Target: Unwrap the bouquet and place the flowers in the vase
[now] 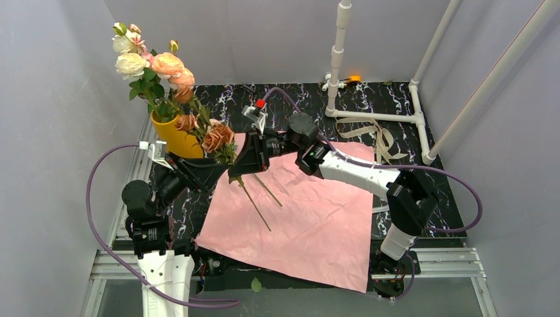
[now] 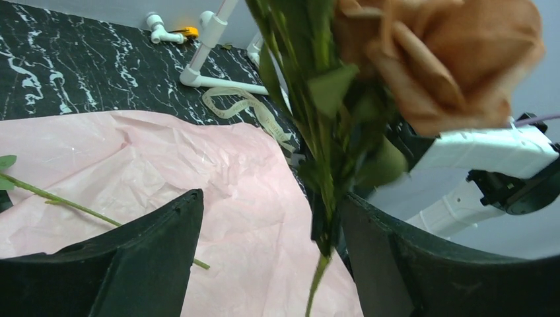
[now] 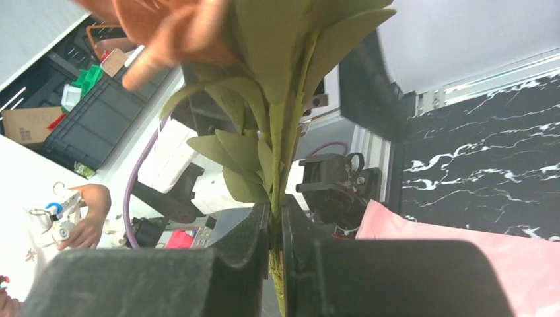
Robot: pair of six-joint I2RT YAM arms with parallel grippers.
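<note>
The mustard-yellow vase (image 1: 173, 137) stands at the table's left edge, holding several flowers (image 1: 155, 66). My right gripper (image 1: 239, 168) (image 3: 276, 218) is shut on the green stems (image 3: 277, 165) of a small bunch of brown-peach roses (image 1: 218, 137), just right of the vase. One thin stem hangs down over the pink paper (image 1: 310, 218). My left gripper (image 1: 214, 173) (image 2: 272, 198) is open, its fingers on either side of the same bunch's stem (image 2: 325, 218), which sits close to the right finger (image 2: 396, 264). A brown rose (image 2: 449, 59) fills the upper left wrist view.
The unwrapped pink paper lies flat across the middle of the black marble table (image 1: 396, 99). The beige ribbon (image 1: 380, 135) lies loose at the back right by a white pipe frame (image 1: 370, 115). A loose stem (image 2: 53, 195) rests on the paper.
</note>
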